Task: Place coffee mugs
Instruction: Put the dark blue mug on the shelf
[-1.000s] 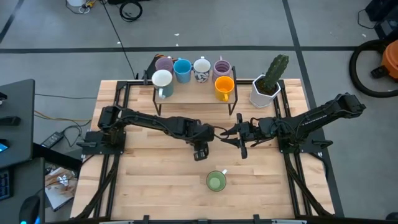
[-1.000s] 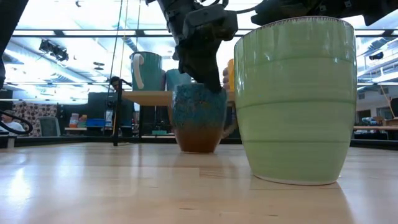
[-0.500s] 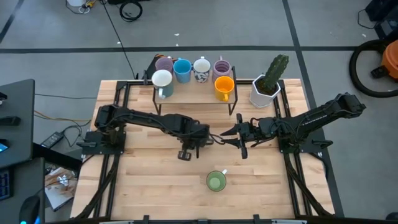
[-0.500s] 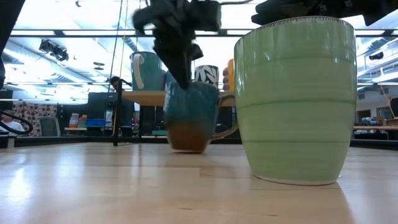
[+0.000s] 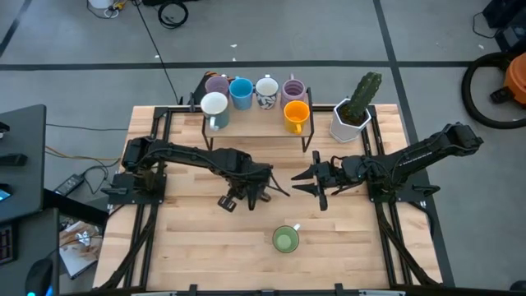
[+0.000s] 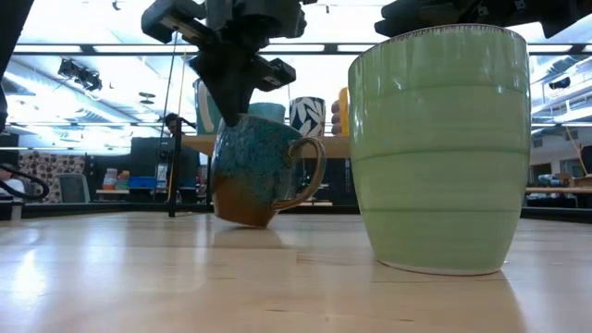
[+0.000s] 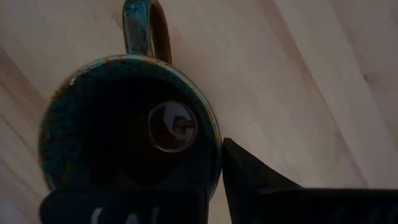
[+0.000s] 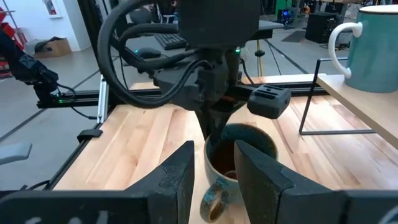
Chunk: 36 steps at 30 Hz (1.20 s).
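Green mug (image 5: 285, 240) sits low in the middle of the surface (image 5: 197, 247). Above it, the left gripper (image 5: 246, 194) pinches the tilted brown mug (image 6: 252, 181). Right gripper (image 5: 308, 182) waits nearby, spread apart.

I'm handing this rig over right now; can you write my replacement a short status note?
Left tool: shut on the rim of the dark teal-brown mug, which is tilted, with its base edge at the table.
Right tool: open, hovering mid-table, empty.
Done: six mugs on the rack, among them the orange mug and a white mug.
Left: the held mug and the green mug at the front.
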Motion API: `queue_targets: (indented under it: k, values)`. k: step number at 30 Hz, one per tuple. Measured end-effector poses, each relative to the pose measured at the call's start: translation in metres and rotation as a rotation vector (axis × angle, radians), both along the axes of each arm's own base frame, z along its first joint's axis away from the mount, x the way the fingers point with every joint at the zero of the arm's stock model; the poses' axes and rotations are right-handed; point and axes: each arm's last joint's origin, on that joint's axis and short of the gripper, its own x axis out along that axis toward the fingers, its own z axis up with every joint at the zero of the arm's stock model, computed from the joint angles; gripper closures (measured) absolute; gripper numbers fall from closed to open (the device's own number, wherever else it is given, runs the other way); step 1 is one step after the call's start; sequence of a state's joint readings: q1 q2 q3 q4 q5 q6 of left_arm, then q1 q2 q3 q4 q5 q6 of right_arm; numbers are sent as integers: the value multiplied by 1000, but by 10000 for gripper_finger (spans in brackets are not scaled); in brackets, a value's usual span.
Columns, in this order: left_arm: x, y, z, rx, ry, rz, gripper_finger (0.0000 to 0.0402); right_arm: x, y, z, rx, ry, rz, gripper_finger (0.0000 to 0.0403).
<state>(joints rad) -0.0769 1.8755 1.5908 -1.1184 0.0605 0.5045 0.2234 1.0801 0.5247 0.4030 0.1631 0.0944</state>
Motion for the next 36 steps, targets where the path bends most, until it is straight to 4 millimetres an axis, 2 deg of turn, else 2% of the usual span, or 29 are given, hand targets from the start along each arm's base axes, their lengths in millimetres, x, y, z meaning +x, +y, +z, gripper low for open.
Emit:
queue_targets:
  k: [3, 11, 16, 21, 29, 32, 36]
  values:
    - [-1, 0, -1, -11, 12, 52, 355, 0, 0, 0, 0, 0, 0, 283]
    - [-2, -3, -3, -12, 37, 190, 270, 0, 0, 0, 0, -1, -1, 283]
    - [-3, -4, -3, -30, 54, 320, 235, 0, 0, 0, -4, -4, -1, 283]
    - [0, -4, -3, -68, 40, 511, 228, 0, 0, 1, 0, -7, -1, 283]
    - [12, -4, 0, -156, -78, 851, 229, 0, 0, 1, 0, -15, -2, 283]
    - [16, -6, 1, -169, -129, 905, 229, 0, 0, 1, 0, -15, -2, 283]
    - [19, -11, -2, -98, -179, 915, 230, 0, 0, 1, 0, -15, -2, 283]
